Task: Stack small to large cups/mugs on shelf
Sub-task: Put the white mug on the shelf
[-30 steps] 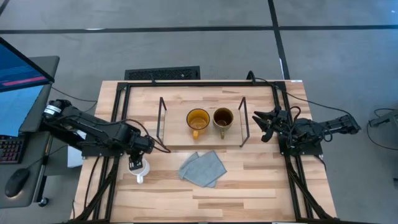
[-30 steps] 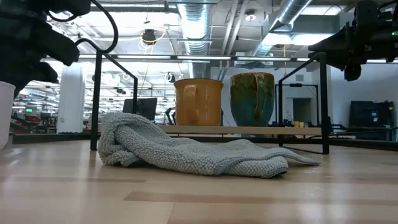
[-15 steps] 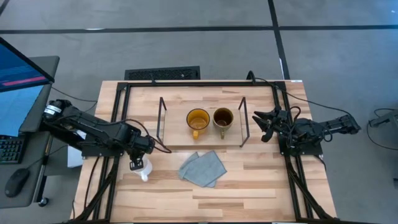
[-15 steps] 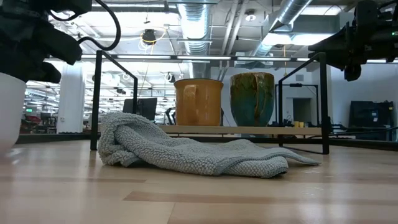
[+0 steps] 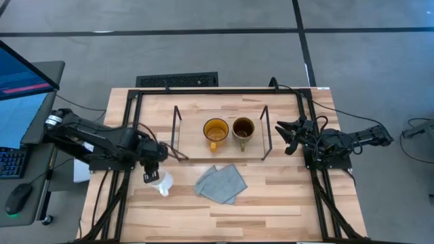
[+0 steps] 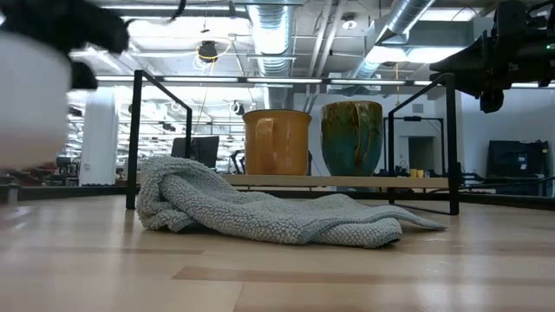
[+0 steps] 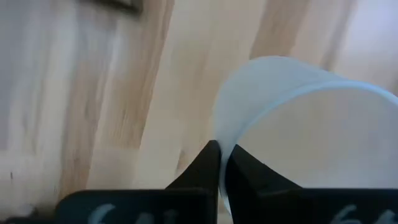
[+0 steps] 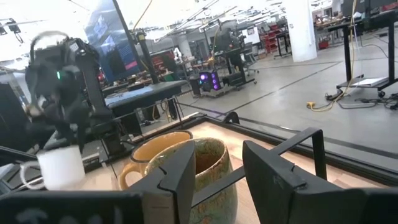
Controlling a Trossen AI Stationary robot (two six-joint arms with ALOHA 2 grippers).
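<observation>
The small white mug [image 5: 163, 184] hangs left of the grey-blue cloth [image 5: 221, 183], with my left gripper [image 5: 150, 175] shut on it. In the low view the white mug [image 6: 30, 104] is off the tabletop. A yellow mug [image 5: 216, 129] and an olive mug [image 5: 243, 128] stand side by side on the wooden shelf [image 5: 193, 148], resting on their bases. My right gripper [image 5: 286, 139] waits open just right of the shelf's right wire end, fingers toward the olive mug [image 8: 205, 165]. My left gripper pinches the white mug's wall at the rim [image 7: 225, 134], one finger [image 7: 208, 163] outside and one finger [image 7: 245, 171] inside. The fingers come from above, pointing down. The mug hangs below them, about upright, clear of the table, its handle [image 8: 28, 175] sticking out sideways.
The cloth lies crumpled just in front of the shelf, between the white mug and the table's middle. Black wire frames [image 5: 176, 129] stand at both shelf ends. The shelf's left part is bare board. A black rail frame [image 5: 217, 91] borders the tabletop.
My left gripper has taken hold of the white mug and lifted it off the table, carrying it a little toward the table's right edge and the cloth. My right gripper has kept still.
</observation>
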